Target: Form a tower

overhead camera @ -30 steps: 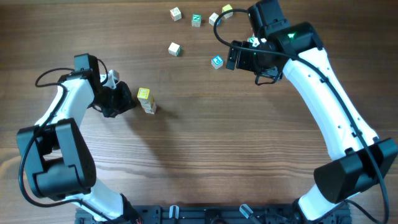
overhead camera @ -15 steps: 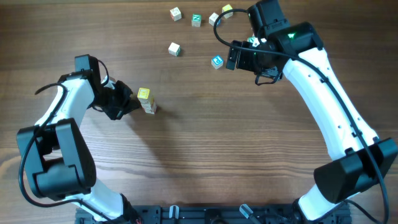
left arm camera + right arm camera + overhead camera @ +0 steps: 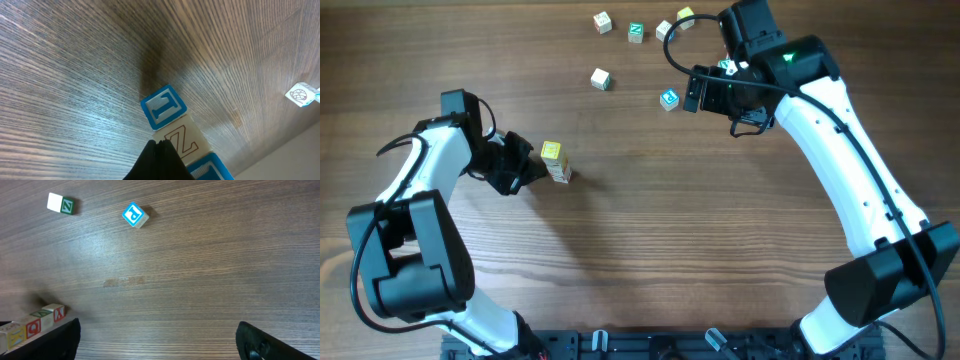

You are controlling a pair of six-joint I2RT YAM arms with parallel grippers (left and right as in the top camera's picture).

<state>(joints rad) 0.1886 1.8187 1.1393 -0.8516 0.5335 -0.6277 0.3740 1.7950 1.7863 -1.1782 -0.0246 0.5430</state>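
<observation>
The tower (image 3: 556, 161) stood on the tabletop (image 3: 650, 230), left of the middle, with a yellow cube on top; the left jaws were shut tight on nothing, just beside it; the right jaws were wide open and empty, near a loose blue cube (image 3: 669, 98); I think the left arm (image 3: 425, 170) should move off slowly and straight, so it would not bump the thin tower.

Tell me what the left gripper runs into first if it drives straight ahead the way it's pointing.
The tower. The shut left gripper points at the stack's side with nothing between them. In the wrist view its tip sits right by the Z cube; whether they touch is unclear.
</observation>
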